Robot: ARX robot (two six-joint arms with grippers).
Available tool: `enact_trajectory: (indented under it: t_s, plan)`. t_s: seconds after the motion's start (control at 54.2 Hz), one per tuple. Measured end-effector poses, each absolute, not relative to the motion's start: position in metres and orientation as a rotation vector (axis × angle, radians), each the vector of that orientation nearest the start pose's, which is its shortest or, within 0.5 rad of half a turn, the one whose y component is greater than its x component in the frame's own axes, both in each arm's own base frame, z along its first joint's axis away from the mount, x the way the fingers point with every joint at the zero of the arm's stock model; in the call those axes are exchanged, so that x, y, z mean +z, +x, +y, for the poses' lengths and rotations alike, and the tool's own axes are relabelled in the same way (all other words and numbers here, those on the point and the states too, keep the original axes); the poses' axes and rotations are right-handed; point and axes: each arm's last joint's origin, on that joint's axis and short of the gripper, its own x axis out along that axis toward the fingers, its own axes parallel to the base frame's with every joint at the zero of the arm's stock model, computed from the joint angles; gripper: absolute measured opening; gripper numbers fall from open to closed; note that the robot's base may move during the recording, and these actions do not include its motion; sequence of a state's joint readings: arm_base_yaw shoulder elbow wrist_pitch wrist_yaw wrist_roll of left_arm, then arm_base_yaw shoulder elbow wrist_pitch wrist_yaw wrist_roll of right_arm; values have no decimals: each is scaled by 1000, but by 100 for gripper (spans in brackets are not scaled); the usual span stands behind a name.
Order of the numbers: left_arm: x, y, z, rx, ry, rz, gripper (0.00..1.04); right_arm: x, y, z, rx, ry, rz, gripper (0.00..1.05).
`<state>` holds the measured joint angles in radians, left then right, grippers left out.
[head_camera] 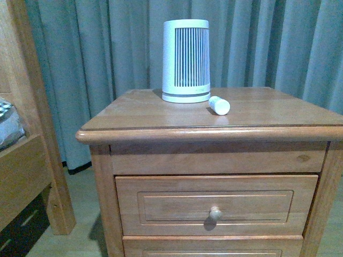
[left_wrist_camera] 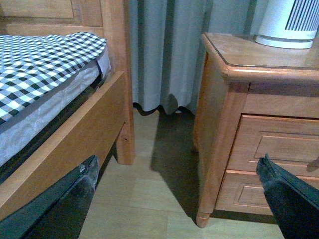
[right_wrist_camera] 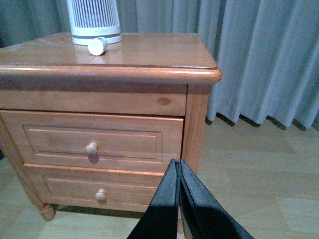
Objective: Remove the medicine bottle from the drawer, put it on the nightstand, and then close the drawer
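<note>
The small white medicine bottle [head_camera: 219, 105] lies on its side on the nightstand [head_camera: 161, 115] top, just right of the big white ribbed device. It also shows in the right wrist view [right_wrist_camera: 97, 46]. The upper drawer [head_camera: 216, 204] with its round knob is pushed in flush; it shows in the right wrist view [right_wrist_camera: 92, 144] too. My left gripper [left_wrist_camera: 177, 174] is open and empty, low beside the nightstand's left side. My right gripper [right_wrist_camera: 178, 163] is shut on nothing, in front of the nightstand's right front corner. Neither arm shows in the front view.
A white ribbed cylindrical device [head_camera: 186, 60] stands at the back of the top. A lighter wooden bed frame [left_wrist_camera: 84, 132] with a checked mattress stands to the left. Grey curtains [head_camera: 102, 48] hang behind. The shorter lower drawer [right_wrist_camera: 102, 191] is shut. Pale floor [right_wrist_camera: 259, 174] lies to the right.
</note>
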<state>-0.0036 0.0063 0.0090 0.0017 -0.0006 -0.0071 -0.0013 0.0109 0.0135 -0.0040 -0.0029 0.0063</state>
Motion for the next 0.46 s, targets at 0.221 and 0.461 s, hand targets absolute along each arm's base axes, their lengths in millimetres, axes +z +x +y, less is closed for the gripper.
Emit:
enact_trajectory:
  t_s: [0.221, 0.461]
  plan:
    - [166, 98, 0, -3, -7, -4, 98, 167, 97, 0, 2, 4, -3, 8]
    - [166, 98, 0, -3, -7, -4, 98, 167, 97, 0, 2, 4, -3, 53]
